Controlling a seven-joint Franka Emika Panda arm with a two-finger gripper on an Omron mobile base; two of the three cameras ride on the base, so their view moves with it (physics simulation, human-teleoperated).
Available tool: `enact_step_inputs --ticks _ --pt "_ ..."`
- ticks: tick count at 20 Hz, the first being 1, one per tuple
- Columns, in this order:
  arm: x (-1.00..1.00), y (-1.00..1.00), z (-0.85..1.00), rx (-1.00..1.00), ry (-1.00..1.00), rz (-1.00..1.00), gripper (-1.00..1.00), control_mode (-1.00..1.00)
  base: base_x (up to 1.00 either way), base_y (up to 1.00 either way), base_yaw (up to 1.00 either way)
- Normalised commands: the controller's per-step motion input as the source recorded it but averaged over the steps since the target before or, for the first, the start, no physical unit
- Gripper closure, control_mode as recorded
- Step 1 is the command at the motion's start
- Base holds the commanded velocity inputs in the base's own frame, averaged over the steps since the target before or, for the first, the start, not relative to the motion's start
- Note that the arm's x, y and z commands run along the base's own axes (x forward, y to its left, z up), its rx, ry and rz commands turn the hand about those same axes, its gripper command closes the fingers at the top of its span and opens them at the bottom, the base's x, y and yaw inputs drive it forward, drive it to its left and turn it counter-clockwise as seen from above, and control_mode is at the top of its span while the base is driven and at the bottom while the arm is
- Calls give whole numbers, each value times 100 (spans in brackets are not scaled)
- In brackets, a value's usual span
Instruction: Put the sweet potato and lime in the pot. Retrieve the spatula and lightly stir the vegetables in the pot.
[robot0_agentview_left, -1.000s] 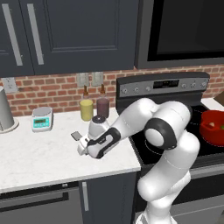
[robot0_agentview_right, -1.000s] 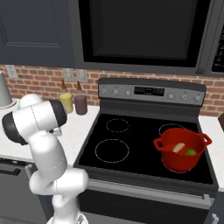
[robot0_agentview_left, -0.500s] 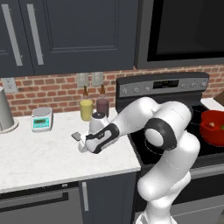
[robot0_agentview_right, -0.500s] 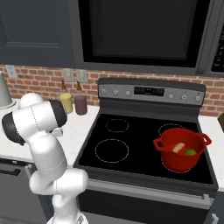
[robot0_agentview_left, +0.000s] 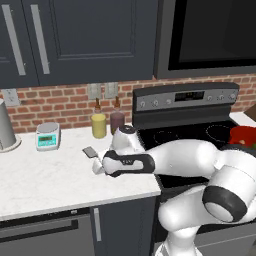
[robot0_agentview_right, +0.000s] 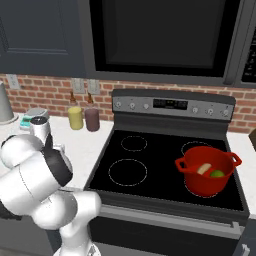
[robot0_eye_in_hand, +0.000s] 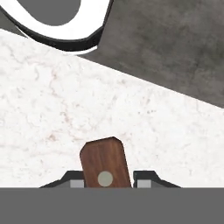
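Gripper (robot0_eye_in_hand: 105, 183) closed on spatula (robot0_agentview_left: 90, 151) handle — counter (robot0_agentview_left: 45, 175).
Blade shows past the hand; fingertips mostly cut off. Pot (robot0_agentview_right: 208, 170) holds sweet potato (robot0_agentview_right: 203, 169), lime (robot0_agentview_right: 217, 174) — both half hidden.

One spatula (robot0_agentview_left: 90, 152), one pot (robot0_agentview_right: 207, 171), one sweet potato (robot0_agentview_right: 203, 169), one lime (robot0_agentview_right: 217, 174), two jars (robot0_agentview_left: 99, 125)

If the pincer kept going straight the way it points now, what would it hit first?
Probably the white marble counter: in the hand view the pincer looks down at it, closed on the brown wooden handle of the grey-bladed spatula. How far off the counter lies is unclear.
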Motion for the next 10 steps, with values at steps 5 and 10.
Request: enact_step_inputs --ticks 5,10 --pt "-53 0 100 29 2 -6 100 -100 0 0 0" --pt "-26 0 100 29 19 -15 100 -100 0 0 0"
